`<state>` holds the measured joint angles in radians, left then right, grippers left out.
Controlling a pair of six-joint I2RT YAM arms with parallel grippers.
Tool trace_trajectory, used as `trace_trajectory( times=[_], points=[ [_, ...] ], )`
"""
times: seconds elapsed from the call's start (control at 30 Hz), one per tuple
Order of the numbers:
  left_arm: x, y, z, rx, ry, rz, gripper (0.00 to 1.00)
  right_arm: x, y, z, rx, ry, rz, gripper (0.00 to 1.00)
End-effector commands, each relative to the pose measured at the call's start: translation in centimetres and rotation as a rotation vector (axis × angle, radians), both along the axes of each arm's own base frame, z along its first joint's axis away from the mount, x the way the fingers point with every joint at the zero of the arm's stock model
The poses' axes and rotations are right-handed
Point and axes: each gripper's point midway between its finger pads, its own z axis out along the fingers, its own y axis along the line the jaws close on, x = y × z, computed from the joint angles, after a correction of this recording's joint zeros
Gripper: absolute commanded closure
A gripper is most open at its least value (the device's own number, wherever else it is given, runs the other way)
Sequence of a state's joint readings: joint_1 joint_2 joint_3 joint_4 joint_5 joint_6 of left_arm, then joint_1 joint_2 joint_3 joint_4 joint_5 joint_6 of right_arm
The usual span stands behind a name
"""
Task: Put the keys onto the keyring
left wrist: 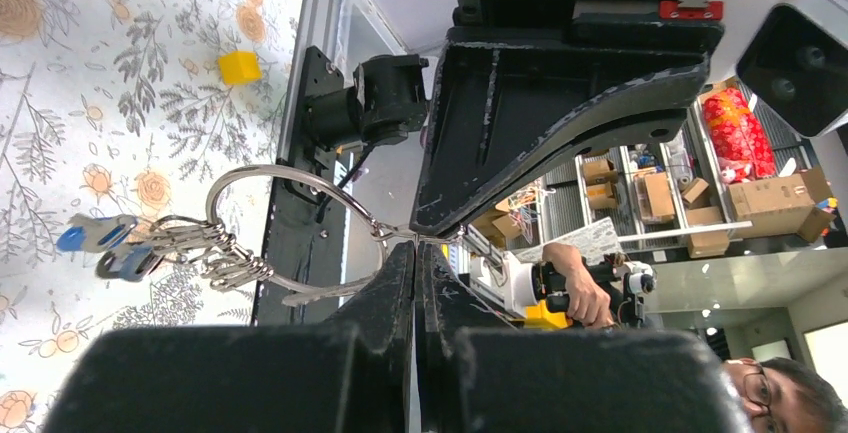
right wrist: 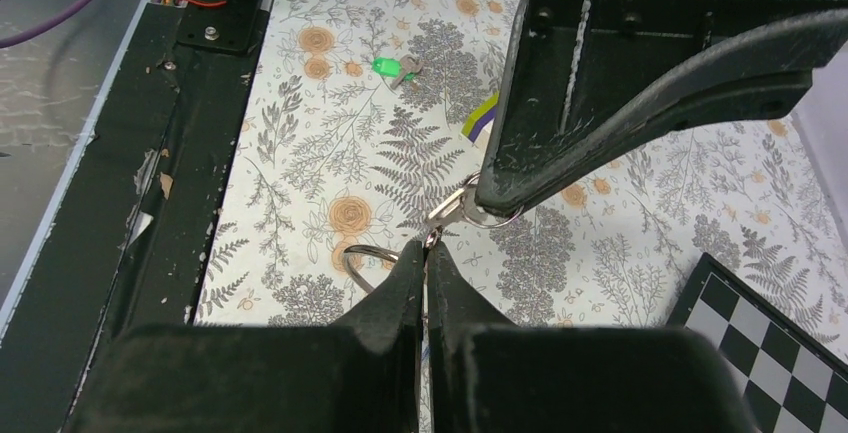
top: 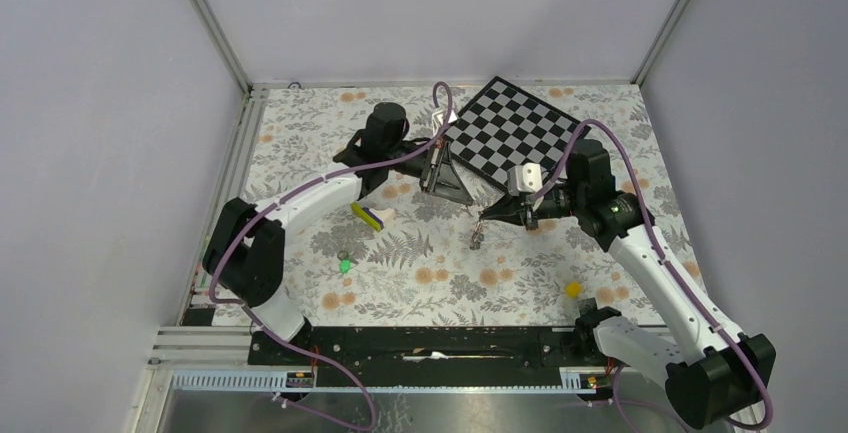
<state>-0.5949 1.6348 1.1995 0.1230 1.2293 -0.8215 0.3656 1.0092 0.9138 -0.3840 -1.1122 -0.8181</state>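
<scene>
The silver keyring (left wrist: 290,185) hangs in the air between my two grippers. A blue key (left wrist: 85,233) and a black key (left wrist: 122,265) dangle from its chain of small links. My left gripper (left wrist: 415,246) is shut on the ring at its small clasp. My right gripper (right wrist: 427,245) is shut on the keyring (right wrist: 368,255) right beside it, and the two sets of fingertips almost touch. In the top view the bunch (top: 475,238) hangs below the right gripper (top: 487,216). A green key (top: 345,265) (right wrist: 386,68) lies loose on the floral mat, left of both grippers.
A yellow-white-purple wedge block (top: 372,215) lies left of the grippers. A small yellow cube (top: 572,290) sits near the right arm's base. A tilted checkerboard (top: 510,133) stands behind the grippers. The black base rail (top: 440,343) runs along the near edge.
</scene>
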Motion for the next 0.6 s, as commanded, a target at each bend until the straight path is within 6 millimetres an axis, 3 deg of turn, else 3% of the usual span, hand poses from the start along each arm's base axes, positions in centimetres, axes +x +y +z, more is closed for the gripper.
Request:
trace_trajectory(
  times=[0.0, 0.57],
  points=[
    [-0.60, -0.39, 0.20, -0.028, -0.005, -0.037, 1.00, -0.25, 0.58, 1.74, 0.045, -0.040, 0.045, 1.00],
    [-1.37, -0.80, -0.14, -0.031, 0.040, -0.066, 1.00, 0.47, 0.56, 1.27, 0.039, -0.035, 0.008, 1.00]
  ],
)
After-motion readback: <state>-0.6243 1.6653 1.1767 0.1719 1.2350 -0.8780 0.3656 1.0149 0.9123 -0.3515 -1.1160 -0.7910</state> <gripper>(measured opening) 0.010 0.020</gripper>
